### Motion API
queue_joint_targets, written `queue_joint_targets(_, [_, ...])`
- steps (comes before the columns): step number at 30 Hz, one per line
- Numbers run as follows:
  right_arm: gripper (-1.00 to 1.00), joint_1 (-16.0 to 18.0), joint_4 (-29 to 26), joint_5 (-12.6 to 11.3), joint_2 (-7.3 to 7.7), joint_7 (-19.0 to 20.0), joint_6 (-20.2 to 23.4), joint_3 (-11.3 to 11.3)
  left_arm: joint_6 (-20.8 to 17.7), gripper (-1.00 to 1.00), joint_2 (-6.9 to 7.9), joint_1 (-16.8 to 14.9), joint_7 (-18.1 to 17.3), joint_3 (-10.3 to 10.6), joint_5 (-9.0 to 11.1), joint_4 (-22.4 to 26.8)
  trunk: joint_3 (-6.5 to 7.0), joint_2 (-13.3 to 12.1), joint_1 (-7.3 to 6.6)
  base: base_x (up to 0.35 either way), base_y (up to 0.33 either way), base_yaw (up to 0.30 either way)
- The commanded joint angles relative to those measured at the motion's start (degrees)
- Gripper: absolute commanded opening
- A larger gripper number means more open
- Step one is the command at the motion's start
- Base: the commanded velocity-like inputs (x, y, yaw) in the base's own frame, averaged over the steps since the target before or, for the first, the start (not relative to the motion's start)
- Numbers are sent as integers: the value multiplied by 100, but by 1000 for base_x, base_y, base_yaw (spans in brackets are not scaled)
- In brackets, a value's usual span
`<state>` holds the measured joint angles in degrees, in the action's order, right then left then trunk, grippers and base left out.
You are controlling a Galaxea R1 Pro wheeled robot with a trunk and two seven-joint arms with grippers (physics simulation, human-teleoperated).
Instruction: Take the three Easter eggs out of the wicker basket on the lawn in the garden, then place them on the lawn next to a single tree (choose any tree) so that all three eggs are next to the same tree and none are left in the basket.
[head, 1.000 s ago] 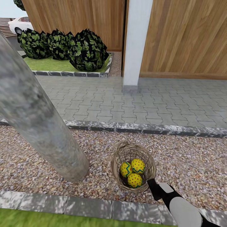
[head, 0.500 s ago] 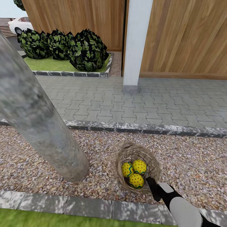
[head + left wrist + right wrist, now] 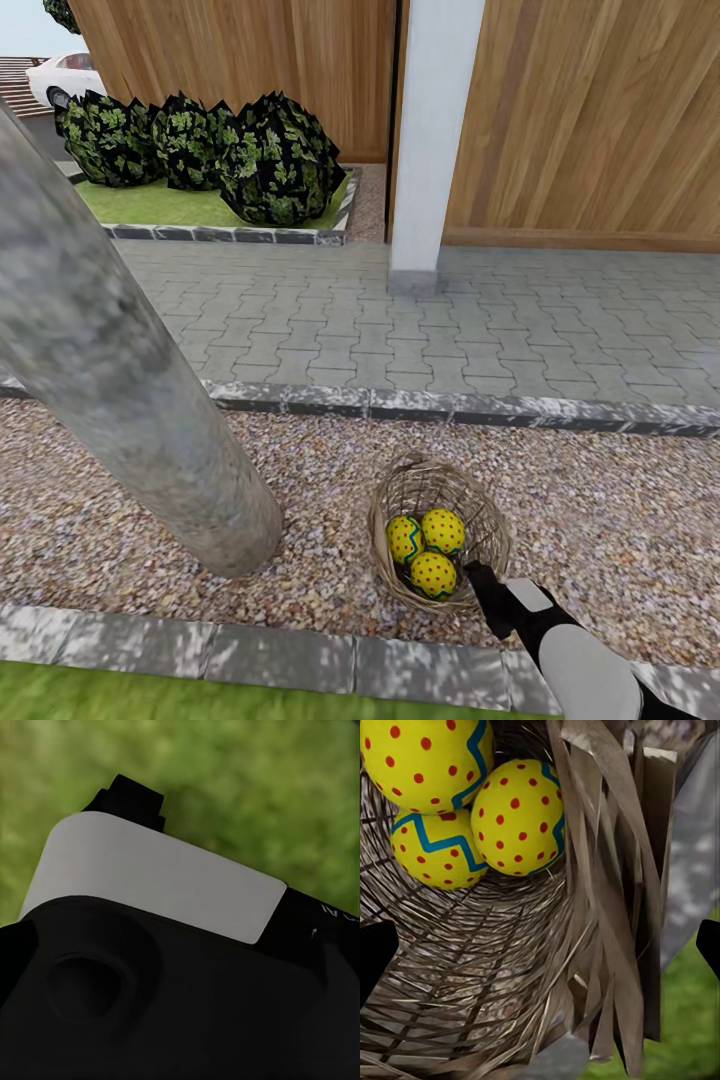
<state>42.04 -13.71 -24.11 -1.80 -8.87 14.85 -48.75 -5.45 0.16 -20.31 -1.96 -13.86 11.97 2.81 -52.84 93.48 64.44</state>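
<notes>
Three Easter eggs [image 3: 424, 549] all sit in the wicker basket [image 3: 480, 515], none out yet. Basket lies on the pebble gravel strip [image 3: 300, 480], between the grey stone kerb [image 3: 250, 655] and the paving [image 3: 400, 320], just beside the mottled-grey tree [image 3: 110, 370] trunk base. The lawn [image 3: 120, 695] is only a thin green band past the kerb, nearest the robot.

Change: a second ago the basket was tilted and a bit further left; half a second ago it had slid right and the eggs rolled together; now it stands more upright at the same spot, rim round and open. Judgement: the right arm has nudged or dragged the basket by its near rim, not picked an egg. Task is at the start.

Right tool [image 3: 483, 592]: head view shows it at the basket's near-right rim, touching or nearly so. In the right wrist view both finger tips [image 3: 376, 949] stand wide apart at the frame edges, with the wicker wall and woven floor between them and the eggs [image 3: 472, 810] further in. So spread wide, holding nothing; whether a finger presses the weave I cannot tell.

Left tool: the left wrist view shows the arm's own black-and-white housing [image 3: 157, 892] over blurred grass; fingers hidden, state cannot be told.

Next probably a pull back of the right arm, away from the basket.
</notes>
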Motion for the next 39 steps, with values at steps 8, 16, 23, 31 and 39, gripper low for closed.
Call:
queue_joint_targets(8, [100,-72,-335,172,-16,-36,165,15,-35,100,1,0,-15,2,60,9,-4,2,0,0,0,0])
queue_joint_targets(16, [100,-763,-3018,254,-184,-36,1817,17,-27,100,1,0,-15,6,60,9,-4,2,0,0,0,0])
queue_joint_targets(23, [100,-1540,-4826,241,-532,452,2318,17,-24,100,1,0,-15,5,60,9,-4,2,0,0,0,0])
queue_joint_targets(31, [100,-1511,-4911,407,-501,883,2351,145,-34,100,131,-132,-145,23,-70,145,-4,2,0,0,0,0])
queue_joint_targets(39, [100,-1282,-5170,188,-388,753,2218,274,224,100,390,-397,51,-17,-17,407,-4,2,0,0,0,0])
